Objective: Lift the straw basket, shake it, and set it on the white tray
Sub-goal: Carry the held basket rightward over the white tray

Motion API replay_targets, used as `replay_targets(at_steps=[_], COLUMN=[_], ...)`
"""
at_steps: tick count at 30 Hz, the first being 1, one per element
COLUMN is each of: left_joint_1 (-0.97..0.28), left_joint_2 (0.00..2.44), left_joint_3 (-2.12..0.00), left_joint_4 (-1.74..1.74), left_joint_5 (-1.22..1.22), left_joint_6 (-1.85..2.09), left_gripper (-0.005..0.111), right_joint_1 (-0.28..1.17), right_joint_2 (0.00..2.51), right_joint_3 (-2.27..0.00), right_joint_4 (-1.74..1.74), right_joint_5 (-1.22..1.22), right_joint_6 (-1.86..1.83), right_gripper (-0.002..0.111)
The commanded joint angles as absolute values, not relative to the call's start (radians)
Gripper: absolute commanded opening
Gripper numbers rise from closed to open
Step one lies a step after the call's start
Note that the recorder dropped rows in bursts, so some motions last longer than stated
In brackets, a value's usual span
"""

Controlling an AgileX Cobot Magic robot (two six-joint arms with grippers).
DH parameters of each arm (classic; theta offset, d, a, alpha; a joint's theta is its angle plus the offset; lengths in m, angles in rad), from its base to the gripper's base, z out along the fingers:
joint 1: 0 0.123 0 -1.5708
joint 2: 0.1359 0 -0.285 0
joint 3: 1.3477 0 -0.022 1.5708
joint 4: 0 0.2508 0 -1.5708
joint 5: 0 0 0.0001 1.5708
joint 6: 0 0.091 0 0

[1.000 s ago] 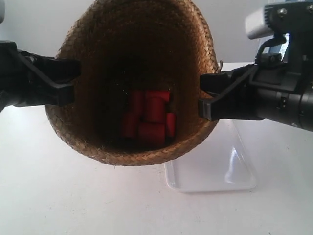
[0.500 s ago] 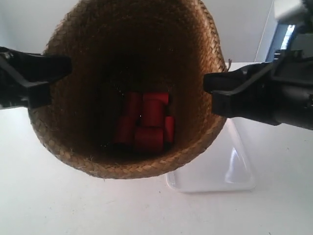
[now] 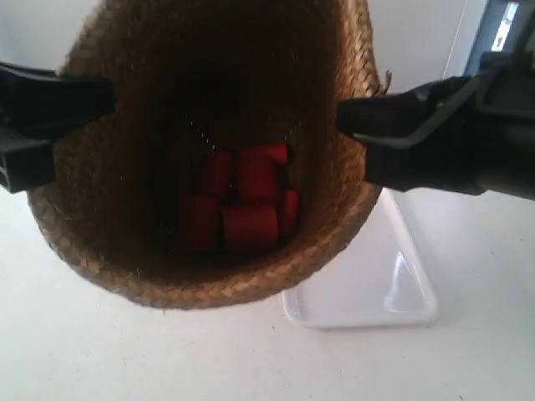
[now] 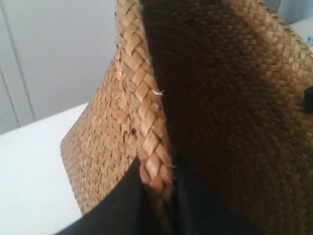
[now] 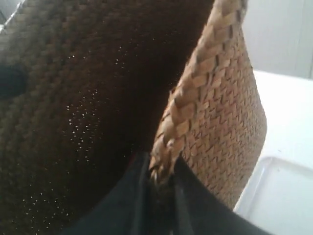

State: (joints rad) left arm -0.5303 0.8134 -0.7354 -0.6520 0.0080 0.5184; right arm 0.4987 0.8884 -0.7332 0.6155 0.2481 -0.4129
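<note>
The straw basket [image 3: 125,242] hangs in the air close to the exterior camera, mouth toward it, with several red cylinders [image 3: 247,209] at its bottom. My left gripper [image 4: 157,183] is shut on the braided rim [image 4: 142,98], one finger outside the wall and one inside. On the opposite side my right gripper [image 5: 161,178] is shut on the rim [image 5: 195,83] the same way. In the exterior view the arm at its left [image 3: 33,117] and the arm at its right [image 3: 435,142] flank the basket. The white tray [image 3: 393,292] lies on the table below, partly hidden behind the basket.
A white tabletop [image 3: 100,351] spreads under the basket. A pale wall [image 4: 54,54] stands behind. The tray's corner [image 5: 283,196] shows beside the basket in the right wrist view.
The basket has risen and come closer to the exterior camera, filling more of the frame. Both arms moved with it, still holding the rim. The red cylinders shifted slightly inside.
</note>
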Motion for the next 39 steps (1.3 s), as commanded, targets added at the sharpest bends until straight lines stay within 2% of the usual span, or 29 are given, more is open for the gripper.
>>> replay_targets(at_steps=[1, 3, 7, 9, 12, 13, 15, 16, 17, 20, 23, 24, 27, 29, 33, 36, 39], left_joint_1=[-0.541, -0.541, -0.57, -0.57, -0.568, -0.572, -0.584, -0.582, -0.582, -0.582, -0.584, -0.584, -0.558, -0.563, -0.598, -0.591, -0.554], left_joint_2=[0.882, 0.89, 0.767, 0.749, 0.868, 0.865, 0.775, 0.727, 0.719, 0.838, 0.755, 0.733, 0.821, 0.838, 0.77, 0.77, 0.824], left_joint_3=[-0.641, -0.657, -0.768, -0.751, -0.635, -0.653, -0.744, -0.769, -0.763, -0.647, -0.749, -0.75, -0.63, -0.634, -0.695, -0.672, -0.632], left_joint_4=[-0.644, -0.701, -0.608, -0.601, -0.658, -0.684, -0.63, -0.607, -0.604, -0.615, -0.617, -0.607, -0.622, -0.702, -0.678, -0.62, -0.679], left_joint_5=[-0.253, -0.27, -0.007, -0.01, -0.245, -0.229, -0.026, 0.022, 0.006, -0.244, 0.038, 0.055, -0.215, -0.195, -0.03, -0.086, -0.183], left_joint_6=[0.571, 0.557, 0.58, 0.58, 0.57, 0.549, 0.558, 0.581, 0.584, 0.564, 0.478, 0.505, 0.544, 0.496, 0.491, 0.642, 0.64], left_gripper=[0.0, 0.0, 0.0, 0.0, 0.0, 0.0, 0.0, 0.0, 0.0, 0.0, 0.0, 0.0, 0.0, 0.0, 0.0, 0.0, 0.0], right_joint_1=[0.511, 0.511, 0.54, 0.547, 0.54, 0.539, 0.571, 0.587, 0.589, 0.557, 0.603, 0.613, 0.583, 0.571, 0.603, 0.604, 0.576], right_joint_2=[0.971, 0.995, 0.872, 0.855, 0.996, 1.003, 0.895, 0.846, 0.837, 0.959, 0.872, 0.843, 0.936, 0.989, 0.901, 0.866, 0.934], right_joint_3=[-0.627, -0.645, -0.756, -0.728, -0.625, -0.65, -0.763, -0.782, -0.767, -0.64, -0.745, -0.743, -0.634, -0.642, -0.714, -0.695, -0.668], right_joint_4=[0.595, 0.598, 0.603, 0.575, 0.516, 0.53, 0.531, 0.543, 0.53, 0.431, 0.474, 0.465, 0.341, 0.394, 0.446, 0.436, 0.436], right_joint_5=[-0.141, -0.118, 0.162, 0.102, -0.167, -0.098, 0.171, 0.21, 0.181, -0.103, 0.162, 0.158, -0.08, -0.021, 0.174, 0.013, -0.099], right_joint_6=[-0.459, -0.456, -0.442, -0.453, -0.459, -0.439, -0.372, -0.358, -0.366, -0.363, -0.226, -0.231, -0.238, -0.216, -0.168, -0.192, -0.247], right_gripper=[0.0, 0.0, 0.0, 0.0, 0.0, 0.0, 0.0, 0.0, 0.0, 0.0, 0.0, 0.0, 0.0, 0.0, 0.0, 0.0, 0.0])
